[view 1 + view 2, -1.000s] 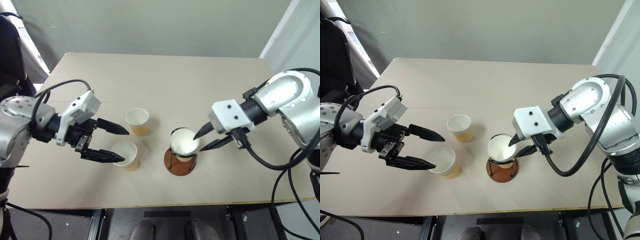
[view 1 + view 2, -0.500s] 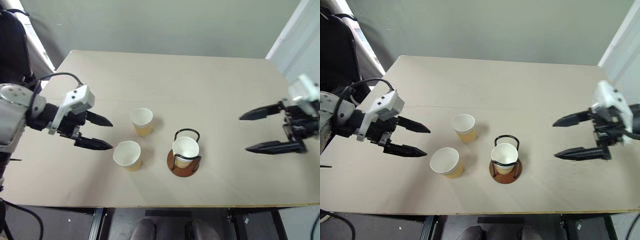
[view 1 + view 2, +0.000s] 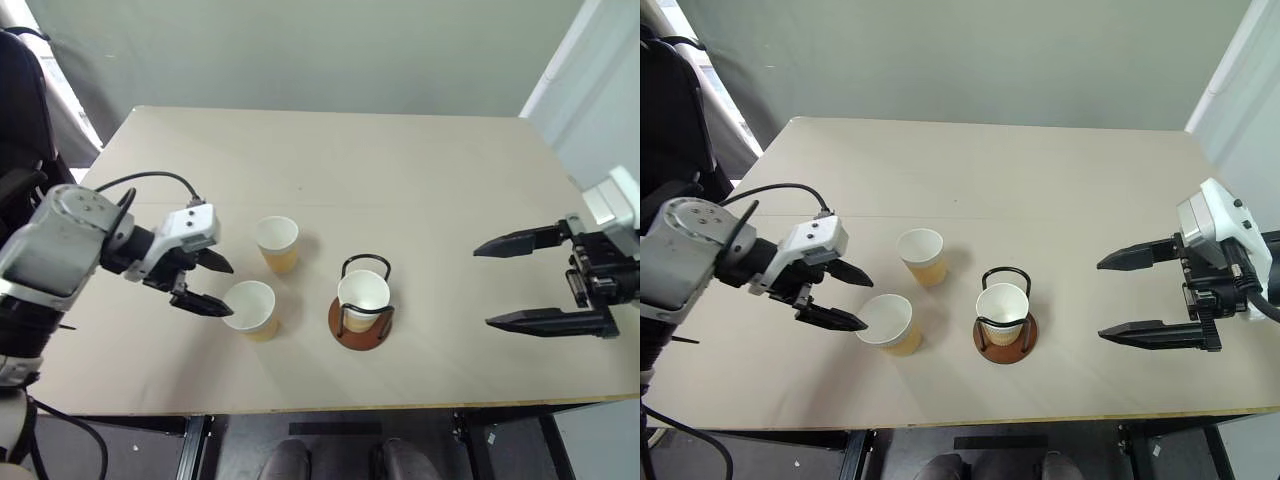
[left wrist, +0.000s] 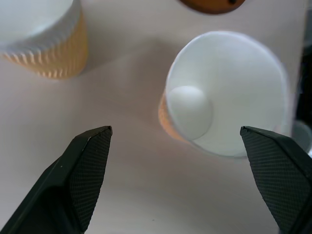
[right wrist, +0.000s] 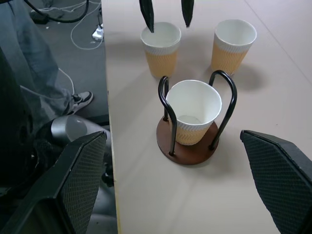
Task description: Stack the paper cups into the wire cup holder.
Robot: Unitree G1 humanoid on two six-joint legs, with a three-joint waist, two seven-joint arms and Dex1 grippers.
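One cup of three is in place — two are left to stack.

Farthest left, the left gripper (image 3: 208,283) hangs low over the table (image 3: 330,160) with its fingers wide apart, holding nothing. Its lower fingertip sits just beside the rim of the near cup (image 3: 249,309), and in the left wrist view that cup lies between the two black fingers, so this looks like the next one to be picked up. It stands upright near the front edge: tan-yellow ribbed wall, white inside, white rolled rim.

Just behind it and a little to the right stands the far cup (image 3: 276,243), upright too, apart from its neighbour and from everything else.

Next comes the holder (image 3: 361,322), a reddish-brown disc with thin black wire loops rising from it. The third cup (image 3: 362,299) sits inside the loops, its rim about level with the top of the wire — leaning a little rather than dead straight, as far as I can tell.

Well off to the right, the right gripper (image 3: 518,281) hovers near the table's edge, fingers spread wide and empty.
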